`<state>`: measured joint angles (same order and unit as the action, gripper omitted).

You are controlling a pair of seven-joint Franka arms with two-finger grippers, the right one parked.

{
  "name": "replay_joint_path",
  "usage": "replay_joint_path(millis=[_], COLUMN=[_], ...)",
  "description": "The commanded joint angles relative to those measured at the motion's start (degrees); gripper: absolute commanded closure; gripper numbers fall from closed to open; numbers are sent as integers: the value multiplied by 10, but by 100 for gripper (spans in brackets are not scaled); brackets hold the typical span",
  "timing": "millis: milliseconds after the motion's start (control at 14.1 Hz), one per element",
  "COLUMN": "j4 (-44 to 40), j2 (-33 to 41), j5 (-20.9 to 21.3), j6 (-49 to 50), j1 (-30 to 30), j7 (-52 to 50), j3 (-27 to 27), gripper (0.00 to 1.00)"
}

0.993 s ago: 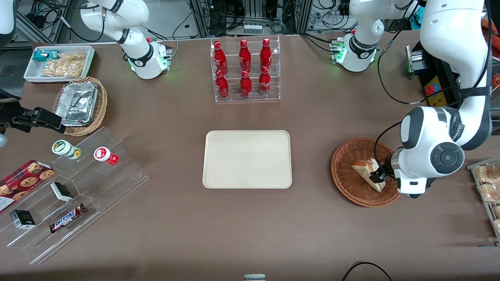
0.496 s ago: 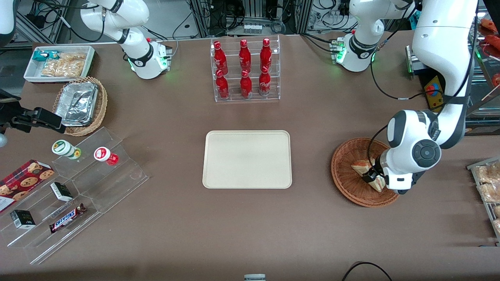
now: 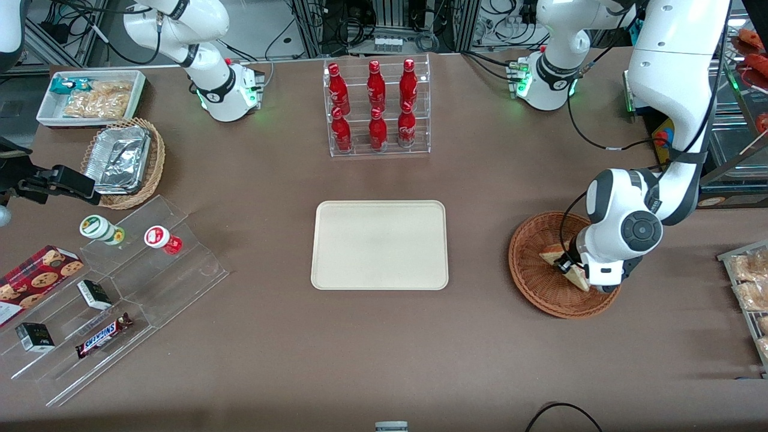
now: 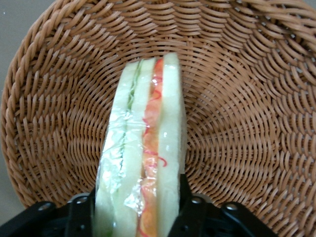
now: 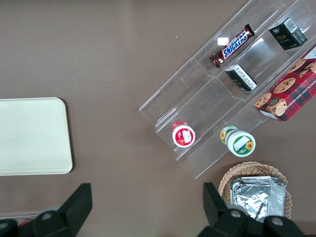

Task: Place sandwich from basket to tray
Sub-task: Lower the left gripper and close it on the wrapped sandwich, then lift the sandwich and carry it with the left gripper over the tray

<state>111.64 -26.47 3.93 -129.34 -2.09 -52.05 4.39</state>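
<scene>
The sandwich (image 3: 550, 256), a wrapped white-bread wedge with orange and green layers, lies in the reddish-brown wicker basket (image 3: 531, 273) toward the working arm's end of the table. My gripper (image 3: 570, 267) is down inside the basket, shut on the sandwich. In the left wrist view the black fingers (image 4: 186, 197) press against both flat bread sides of the sandwich (image 4: 148, 133), which stands on edge over the basket's weave (image 4: 237, 98). My gripper (image 4: 138, 193) hides the wedge's middle. The beige tray (image 3: 379, 245) lies bare at the table's middle.
A clear rack of red bottles (image 3: 377, 108) stands farther from the camera than the tray. A tan basket with a foil container (image 3: 123, 161), a white snack bin (image 3: 90, 96) and a clear stepped shelf of snacks (image 3: 114, 288) sit toward the parked arm's end. Bagged pastries (image 3: 750, 282) lie beside the basket.
The working arm's wrist has swung in over the basket toward the tray, and the gripper has settled lower around the sandwich. The sandwich and basket stay where they were.
</scene>
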Motion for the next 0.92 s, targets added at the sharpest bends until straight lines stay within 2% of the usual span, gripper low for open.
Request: replay_joint_path(millis=[0,213,426,851], j4=[-8,-58,-146,-291], j2=[8,19,13,-72], j5=[7,7,7,0], j6=[-1,70,173,203], j1=[-1,-22,-90,-228], j7=[-9,-6,-6,-4], j3=[2,7,7,23], gripper=[77,77,77,75])
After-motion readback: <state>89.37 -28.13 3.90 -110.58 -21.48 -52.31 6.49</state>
